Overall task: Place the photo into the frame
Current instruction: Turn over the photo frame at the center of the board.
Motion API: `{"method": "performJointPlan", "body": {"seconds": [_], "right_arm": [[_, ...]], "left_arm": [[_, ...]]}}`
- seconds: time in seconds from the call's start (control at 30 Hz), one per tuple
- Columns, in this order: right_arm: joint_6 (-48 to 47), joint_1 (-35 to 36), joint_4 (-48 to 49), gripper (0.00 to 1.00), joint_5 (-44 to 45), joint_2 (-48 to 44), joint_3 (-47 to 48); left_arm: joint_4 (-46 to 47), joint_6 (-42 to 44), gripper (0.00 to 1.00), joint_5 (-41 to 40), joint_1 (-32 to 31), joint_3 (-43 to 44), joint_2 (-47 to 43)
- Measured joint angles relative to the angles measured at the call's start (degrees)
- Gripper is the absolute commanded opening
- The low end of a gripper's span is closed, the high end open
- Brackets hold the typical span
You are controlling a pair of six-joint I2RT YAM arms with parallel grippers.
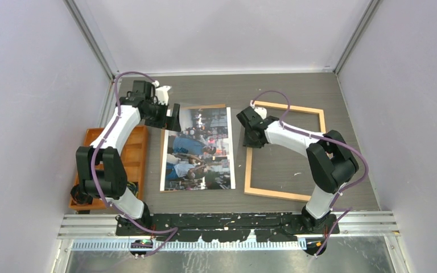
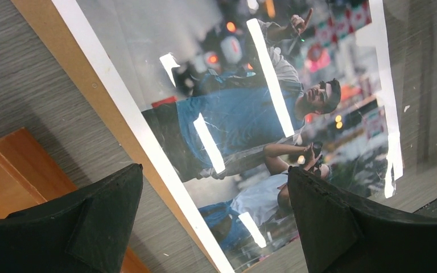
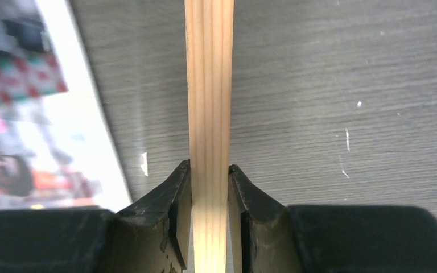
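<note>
The photo (image 1: pixel 199 151), a colourful crowd print, lies flat at the table's middle on a brown backing board (image 1: pixel 205 106). In the left wrist view the photo (image 2: pixel 250 114) shines with glare. My left gripper (image 1: pixel 173 116) hovers over its far left corner, open, with nothing between its fingers (image 2: pixel 214 168). The frame (image 1: pixel 296 108) of light wood strips lies to the right of the photo. My right gripper (image 1: pixel 249 136) is at the frame's left strip. Its wrist view shows both jaws pressed against that strip (image 3: pixel 209 85), the gripper (image 3: pixel 209 168) shut on it. The photo's edge (image 3: pixel 23 114) lies just left.
An orange compartment tray (image 1: pixel 134 153) sits at the left table edge, beside the left arm, and shows in the left wrist view (image 2: pixel 11 170). The board's brown edge (image 2: pixel 91 96) borders the photo. White walls enclose the table on three sides.
</note>
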Motion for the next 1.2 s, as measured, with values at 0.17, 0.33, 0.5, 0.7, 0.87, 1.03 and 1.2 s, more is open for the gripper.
{"method": "performJointPlan", "body": {"seconds": [0.17,0.33,0.5,0.7,0.87,1.03,1.2], "right_arm": [[1.14,0.31,-3.23,0.05,-2.64,-0.76,8.44],[2.80,0.39,-6.21,0.05,-8.17,-4.39,16.15],[6.01,0.11,-6.49,0.04,-15.98,-7.96,21.29],[10.14,-1.22,-4.68,0.04,-25.51,-9.49,24.20],[14.64,-2.95,-0.63,0.04,-32.59,-9.66,23.76],[19.17,-4.48,6.23,0.03,-37.07,-9.86,21.35],[24.11,-6.43,15.43,0.03,-40.92,-10.97,16.46]], "left_arm": [[-1.07,-0.02,1.00,0.87,-0.09,0.00,0.00],[-1.90,0.00,1.00,2.45,-0.48,0.00,0.00],[-3.41,0.04,1.00,3.65,-2.58,0.02,-0.15],[-5.01,-0.07,1.00,5.95,-4.85,1.40,-1.60],[-5.62,-0.09,1.00,7.39,-6.23,3.50,-3.98],[-5.64,-1.22,1.00,8.11,-6.82,4.83,-5.33],[-5.66,-3.10,1.00,9.05,-7.65,5.29,-6.08]]}}
